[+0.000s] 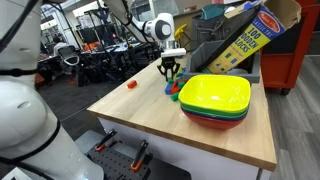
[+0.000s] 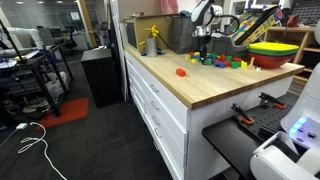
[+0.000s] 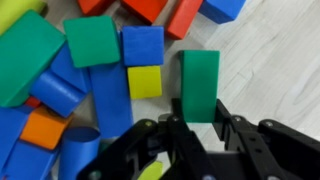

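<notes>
In the wrist view my gripper (image 3: 200, 112) is shut on a green rectangular block (image 3: 200, 82), its two black fingers pressing the block's near end from either side. The block rests on the light wooden tabletop (image 3: 275, 70). To its left lie a small yellow cube (image 3: 144, 82), a blue cube (image 3: 143, 46), a green square block (image 3: 92, 40) and several other blue, red and orange blocks. In both exterior views the gripper (image 1: 171, 70) (image 2: 203, 48) hangs low over the pile of coloured blocks (image 1: 174, 90) (image 2: 220, 60).
A stack of yellow, green and red bowls (image 1: 215, 98) (image 2: 272, 52) stands close beside the blocks. A lone red block (image 1: 131, 85) (image 2: 181, 72) lies apart on the table. A wooden-blocks box (image 1: 235, 45) and a dark bin stand behind. A yellow object (image 2: 152, 40) stands further along.
</notes>
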Controlling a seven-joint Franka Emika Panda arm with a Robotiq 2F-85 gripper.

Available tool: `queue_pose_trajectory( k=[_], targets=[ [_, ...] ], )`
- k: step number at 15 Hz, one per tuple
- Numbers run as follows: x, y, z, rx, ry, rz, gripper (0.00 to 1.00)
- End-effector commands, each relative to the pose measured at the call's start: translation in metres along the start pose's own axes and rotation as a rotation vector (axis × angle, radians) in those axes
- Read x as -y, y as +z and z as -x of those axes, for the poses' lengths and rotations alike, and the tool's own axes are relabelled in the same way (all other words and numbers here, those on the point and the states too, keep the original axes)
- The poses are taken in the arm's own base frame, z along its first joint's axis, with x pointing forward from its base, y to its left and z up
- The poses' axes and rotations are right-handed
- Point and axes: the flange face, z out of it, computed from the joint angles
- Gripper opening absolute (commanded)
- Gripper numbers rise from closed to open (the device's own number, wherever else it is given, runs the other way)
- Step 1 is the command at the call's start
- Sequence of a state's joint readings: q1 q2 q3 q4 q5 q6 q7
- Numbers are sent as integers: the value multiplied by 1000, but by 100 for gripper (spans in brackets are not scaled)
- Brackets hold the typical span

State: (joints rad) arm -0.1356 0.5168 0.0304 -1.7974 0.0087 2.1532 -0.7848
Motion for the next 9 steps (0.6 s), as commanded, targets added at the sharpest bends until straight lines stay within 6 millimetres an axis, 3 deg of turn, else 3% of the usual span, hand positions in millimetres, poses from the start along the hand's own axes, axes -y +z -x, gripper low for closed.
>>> queue_pose_trajectory(
  k=[1, 9],
  targets=[
    [2, -10, 0, 14, 12, 9, 8],
    [36, -23, -20, 14, 231, 8, 8]
  ],
)
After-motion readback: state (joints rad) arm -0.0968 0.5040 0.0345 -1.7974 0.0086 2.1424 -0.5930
